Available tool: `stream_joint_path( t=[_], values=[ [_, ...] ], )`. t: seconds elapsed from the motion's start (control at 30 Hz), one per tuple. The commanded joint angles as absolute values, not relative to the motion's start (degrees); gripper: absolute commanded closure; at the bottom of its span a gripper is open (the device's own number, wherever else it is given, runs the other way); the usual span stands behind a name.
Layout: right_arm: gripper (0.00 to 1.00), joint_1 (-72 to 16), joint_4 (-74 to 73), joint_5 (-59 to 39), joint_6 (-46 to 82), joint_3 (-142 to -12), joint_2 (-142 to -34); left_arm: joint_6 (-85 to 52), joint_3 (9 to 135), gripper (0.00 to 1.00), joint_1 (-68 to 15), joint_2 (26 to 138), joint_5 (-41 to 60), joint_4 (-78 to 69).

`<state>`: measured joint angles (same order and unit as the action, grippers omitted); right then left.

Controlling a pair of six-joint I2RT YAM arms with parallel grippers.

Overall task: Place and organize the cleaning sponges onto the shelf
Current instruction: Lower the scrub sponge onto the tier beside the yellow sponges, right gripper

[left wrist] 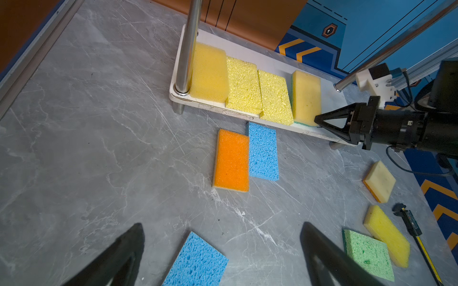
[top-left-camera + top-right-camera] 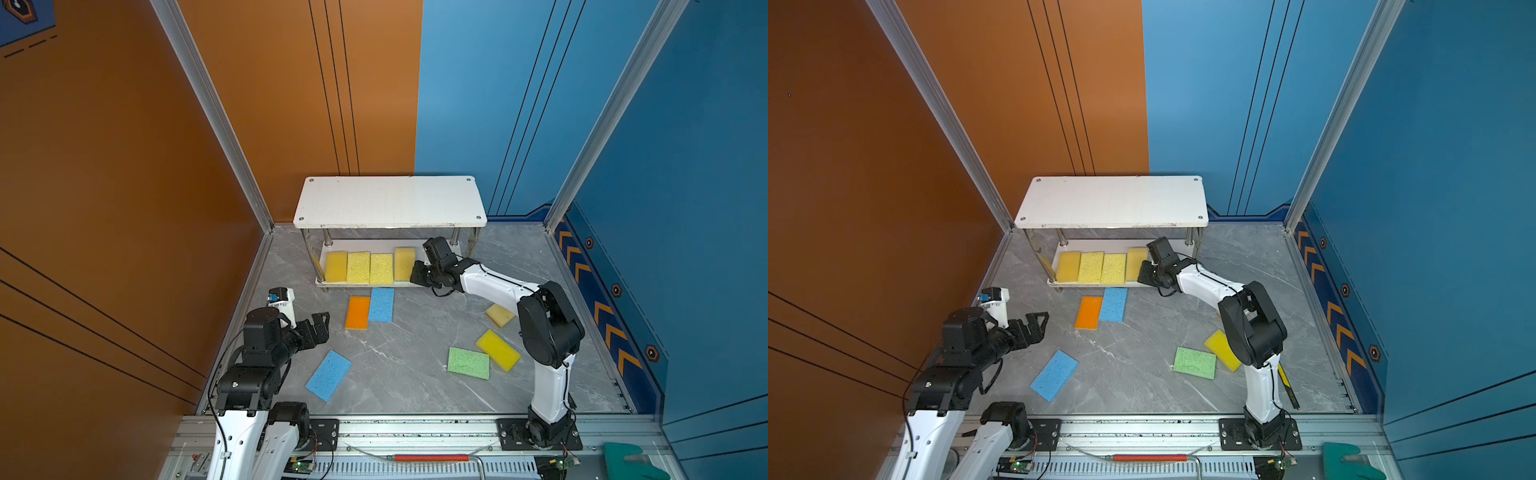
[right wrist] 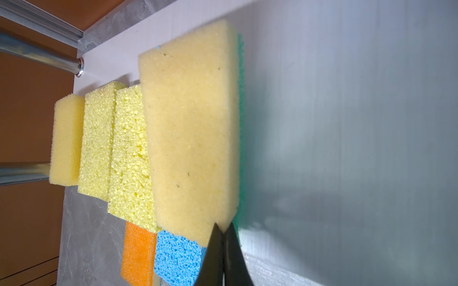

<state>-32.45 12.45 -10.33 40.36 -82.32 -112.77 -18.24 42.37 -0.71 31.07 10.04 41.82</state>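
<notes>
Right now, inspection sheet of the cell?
Surface: grey marbled tabletop, no spills seen.
Job's things: row of four yellow sponges on shelf lower board; on table orange sponge, two blue sponges, green sponge, loose yellow sponge, tan sponge.
Clutter: measuring tool; green glove on front rail.
Claws: left claw open above table; right claw shut, tips against end sponge.
Cables: black loop by right claw.
Surroundings: orange wall, blue wall, aluminium post.

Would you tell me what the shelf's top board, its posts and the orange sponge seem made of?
The top board looks matte white, probably laminated wood or plastic. The posts are polished metal, mirror-bright. The orange sponge is fine-pored foam with a pale backing layer.
</notes>
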Motion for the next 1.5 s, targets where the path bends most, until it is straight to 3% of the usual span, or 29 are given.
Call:
stream_joint_path(
  t=[0.0, 0.13, 0.33, 0.53, 0.83, 1.47],
  values=[
    [1.00, -32.2, 11.8, -11.6, 40.7, -83.7, -113.4, -17.3, 41.7, 0.02, -0.5, 31.4, 9.1, 41.6],
    [0.98, -32.2, 11.8, -12.0, 40.8, -83.0, -113.2, -17.3, 41.7, 0.02, -0.2, 31.6, 9.4, 41.5],
    [0.86, -32.1, 11.8, -12.1, 40.5, -82.9, -112.8, -17.3, 41.7, 0.02, -0.2, 31.5, 9.5, 41.5],
    [0.66, -31.9, 11.9, -12.0, 40.5, -82.5, -112.5, -17.3, 41.7, 0.02, -0.1, 31.4, 9.5, 41.5],
    [0.52, -31.2, 11.3, -11.9, 39.3, -83.0, -112.9, -17.3, 41.7, 0.02, -0.1, 31.4, 9.6, 41.6],
    [0.46, -29.4, 6.1, -16.7, 38.9, -87.5, -118.5, -17.3, 41.7, 0.02, -0.3, 31.7, 10.0, 41.5]
  ],
)
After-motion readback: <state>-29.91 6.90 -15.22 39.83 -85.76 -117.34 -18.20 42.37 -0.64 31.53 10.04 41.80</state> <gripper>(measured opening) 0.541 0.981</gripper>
